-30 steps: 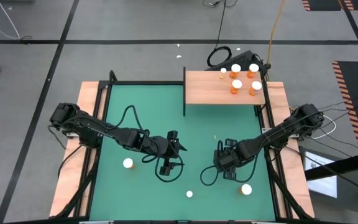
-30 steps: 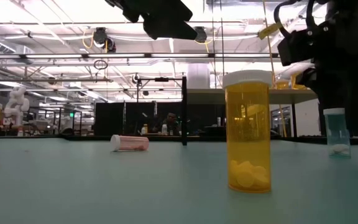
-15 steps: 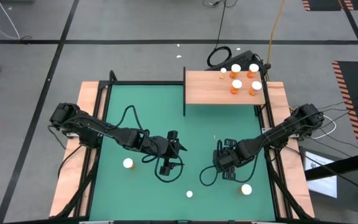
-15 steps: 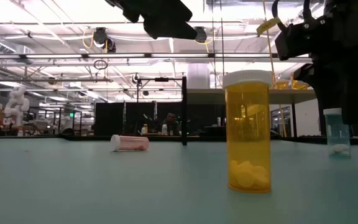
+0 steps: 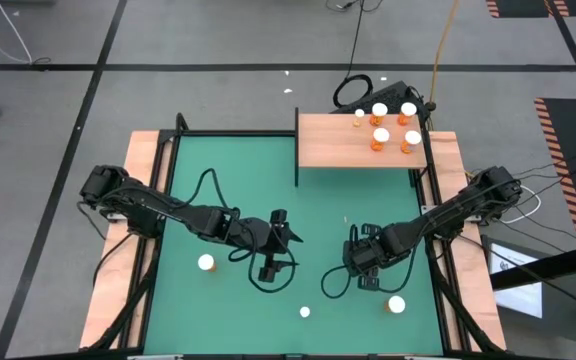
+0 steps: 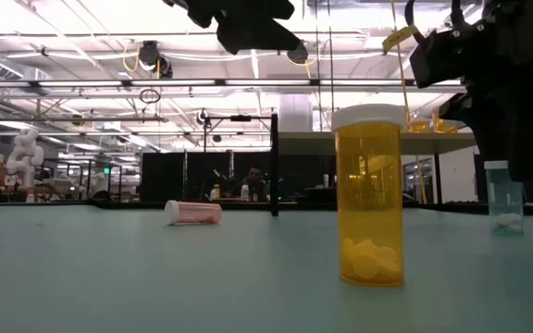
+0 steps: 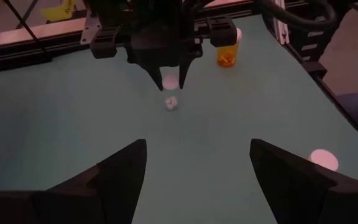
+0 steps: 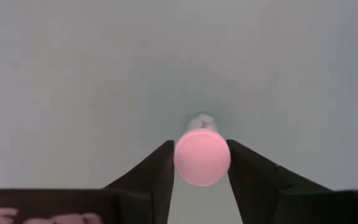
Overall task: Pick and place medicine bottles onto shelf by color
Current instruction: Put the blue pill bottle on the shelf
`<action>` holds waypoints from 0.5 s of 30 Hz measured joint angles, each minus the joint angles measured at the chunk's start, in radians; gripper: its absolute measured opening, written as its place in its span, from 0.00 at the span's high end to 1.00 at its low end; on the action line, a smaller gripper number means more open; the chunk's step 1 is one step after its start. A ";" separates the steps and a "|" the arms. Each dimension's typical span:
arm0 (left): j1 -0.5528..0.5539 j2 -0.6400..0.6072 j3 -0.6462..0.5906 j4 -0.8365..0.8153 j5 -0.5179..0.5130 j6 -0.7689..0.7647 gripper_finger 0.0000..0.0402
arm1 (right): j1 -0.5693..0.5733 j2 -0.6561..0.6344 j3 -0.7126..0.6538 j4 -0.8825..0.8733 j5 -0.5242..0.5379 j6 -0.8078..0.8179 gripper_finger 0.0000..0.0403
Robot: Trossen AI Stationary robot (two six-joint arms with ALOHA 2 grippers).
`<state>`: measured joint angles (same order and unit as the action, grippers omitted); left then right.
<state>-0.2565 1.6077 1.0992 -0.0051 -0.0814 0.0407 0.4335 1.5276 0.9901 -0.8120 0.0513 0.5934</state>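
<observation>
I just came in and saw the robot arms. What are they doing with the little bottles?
The right gripper points down at the green mat, its fingers closed around a small bottle with a pink cap. The left gripper hangs open nearby, holding nothing. Five white-capped bottles already stand on the wooden shelf; others wait on the mat.

A: What stands nearest in the low view?
B: An orange bottle (image 6: 368,194) with a white cap, upright on the mat (image 6: 155,277), pills at its bottom.
A: And around the dark gripper (image 6: 516,102) at the right?
B: A small clear bottle (image 6: 504,198) stands just below it. A capped bottle (image 6: 193,213) lies on its side well off to its left.
</observation>
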 joint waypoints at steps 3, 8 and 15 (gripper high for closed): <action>0.000 0.000 0.000 0.001 0.000 0.000 0.29 | 0.000 0.000 0.000 0.000 0.000 0.000 0.69; 0.000 0.000 0.000 -0.004 0.000 0.003 0.29 | 0.000 0.000 0.000 0.000 -0.001 -0.005 0.70; 0.000 0.000 0.000 -0.024 0.000 0.026 0.29 | -0.008 -0.042 0.032 -0.027 -0.028 -0.032 0.70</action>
<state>-0.2565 1.6077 1.0992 -0.0288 -0.0814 0.0665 0.4252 1.4859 1.0221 -0.8390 0.0231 0.5612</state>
